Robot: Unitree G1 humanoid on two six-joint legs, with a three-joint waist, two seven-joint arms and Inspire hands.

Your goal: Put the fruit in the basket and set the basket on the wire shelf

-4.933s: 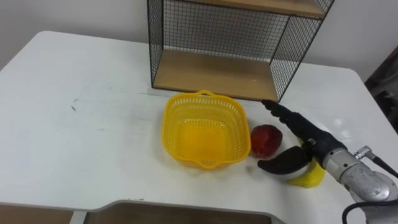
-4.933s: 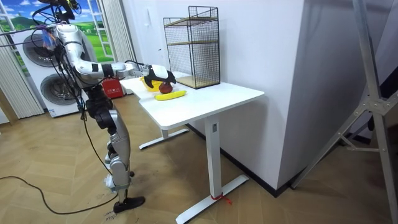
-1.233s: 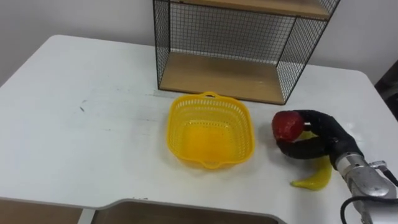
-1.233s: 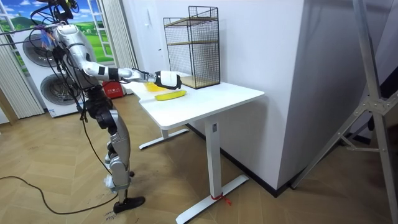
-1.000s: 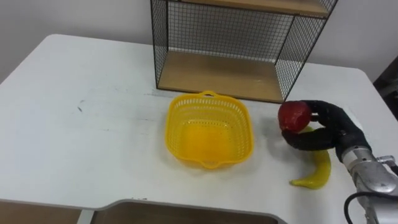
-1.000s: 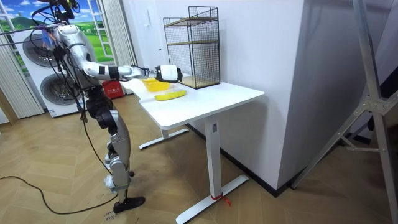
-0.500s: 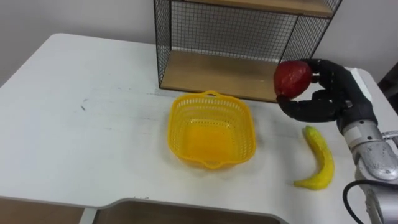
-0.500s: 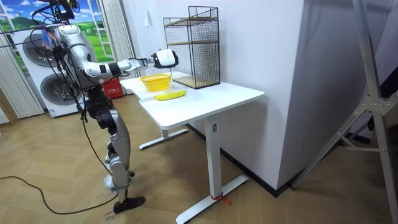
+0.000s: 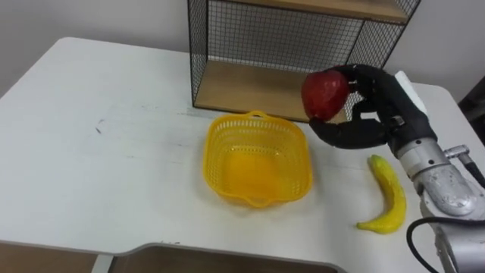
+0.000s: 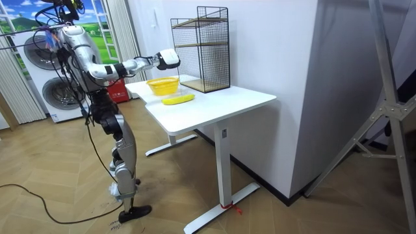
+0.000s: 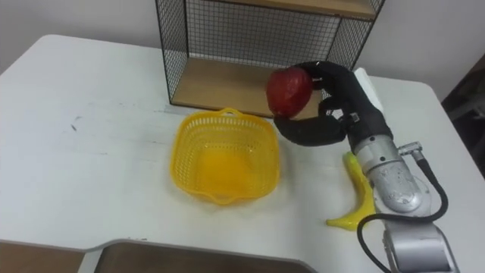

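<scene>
My right hand (image 9: 369, 110) (image 11: 333, 106) is shut on a red apple (image 9: 324, 94) (image 11: 289, 90), holding it in the air just right of and above the yellow basket's far right corner. The yellow plastic basket (image 9: 258, 158) (image 11: 226, 158) sits empty on the white table (image 9: 98, 152), in front of the wire shelf (image 9: 280, 57) (image 11: 258, 53). A yellow banana (image 9: 388, 195) (image 11: 355, 201) lies on the table to the basket's right, below my forearm. In the room view I stand at the table's long front side with the right hand (image 10: 168, 59) raised over the basket (image 10: 162, 84).
The wire shelf has a wooden lower board (image 9: 265, 91) open toward me and an upper board near the top edge. The table's front edge (image 9: 189, 250) runs close below the basket. Washing machines (image 10: 39, 78) stand behind me in the room view.
My right hand lifted the apple off the table beside the banana and carried it up and left toward the basket. The banana now lies uncovered.
</scene>
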